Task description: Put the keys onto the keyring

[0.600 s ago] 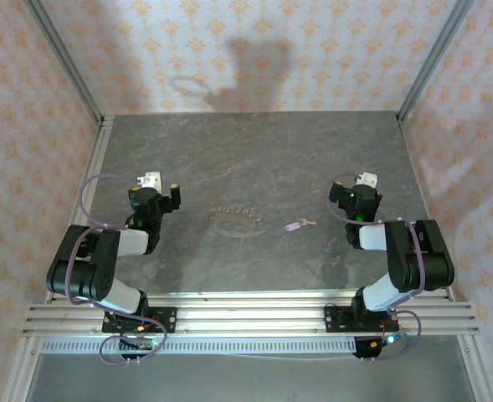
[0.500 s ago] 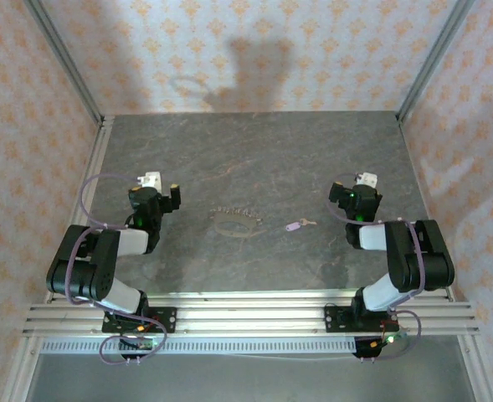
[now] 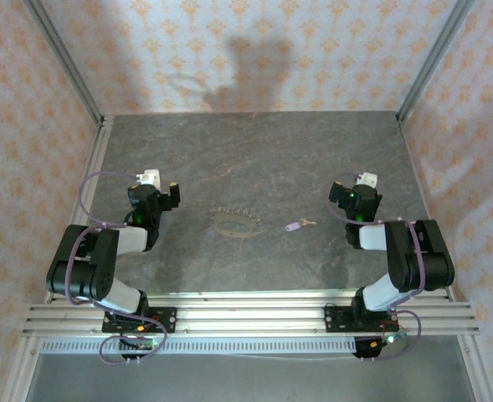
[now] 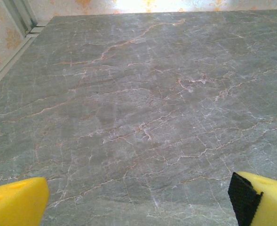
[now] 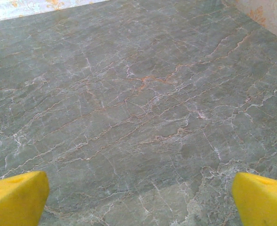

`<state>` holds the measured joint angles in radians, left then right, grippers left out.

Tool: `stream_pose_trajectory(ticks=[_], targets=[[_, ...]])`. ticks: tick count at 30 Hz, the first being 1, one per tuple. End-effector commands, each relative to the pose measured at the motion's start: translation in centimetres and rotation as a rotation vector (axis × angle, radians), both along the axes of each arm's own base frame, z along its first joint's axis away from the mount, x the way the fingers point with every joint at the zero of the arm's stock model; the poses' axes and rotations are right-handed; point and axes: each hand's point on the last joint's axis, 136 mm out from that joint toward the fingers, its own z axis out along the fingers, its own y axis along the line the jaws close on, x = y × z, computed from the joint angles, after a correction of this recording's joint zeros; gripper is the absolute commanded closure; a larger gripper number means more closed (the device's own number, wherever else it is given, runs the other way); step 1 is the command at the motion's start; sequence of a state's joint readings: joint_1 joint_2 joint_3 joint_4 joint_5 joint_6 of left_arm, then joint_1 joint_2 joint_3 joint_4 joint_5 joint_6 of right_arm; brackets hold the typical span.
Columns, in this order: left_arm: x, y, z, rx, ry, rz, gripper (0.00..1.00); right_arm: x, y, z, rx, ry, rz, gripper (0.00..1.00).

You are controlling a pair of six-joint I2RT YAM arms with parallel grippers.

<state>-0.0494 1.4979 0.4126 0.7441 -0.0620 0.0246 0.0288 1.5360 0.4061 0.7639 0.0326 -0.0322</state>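
Top external: key point(image 3: 293, 225) lies on table point(image 3: 254, 159) near keyring point(image 3: 238, 213), apart.

Keyring point(image 3: 233, 223) on table point(image 3: 254, 151) ctr, key point(image 3: 294, 225) near its R, both btwn L arm point(image 3: 104, 251), R arm point(image 3: 405, 251).

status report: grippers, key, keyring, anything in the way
Left gripper open, empty. Right gripper open, empty. Key on the table, right of the keyring, apart from it. Nothing in the way.

Both arms are sitting folded; the left end effector point(image 4: 138, 205) and right end effector point(image 5: 139, 200) are gaping wide.
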Motion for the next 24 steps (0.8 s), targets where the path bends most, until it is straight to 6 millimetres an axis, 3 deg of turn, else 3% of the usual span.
stream_pose_trajectory(ticks=[1,13,18,24], targets=[[0.5,0.5,0.4,-0.014,-0.001,0.014,0.0,0.8,-0.1,1.1,-0.009,-0.025,0.006,0.01],[0.5,0.3,0.5,-0.015,-0.007,0.002,0.01,0.5,-0.5,1.7,-0.009,-0.051,-0.019,0.01],[1.4,0.0,3.6,-0.015,0.089,-0.013,0.03,-0.8,-1.7,6.0,-0.01,-0.075,-0.1,0.01],[1.6,-0.5,6.3,-0.069,0.148,-0.01,0.04,-1.4,-1.8,9.8,0.2,-0.003,-0.215,0.0]])
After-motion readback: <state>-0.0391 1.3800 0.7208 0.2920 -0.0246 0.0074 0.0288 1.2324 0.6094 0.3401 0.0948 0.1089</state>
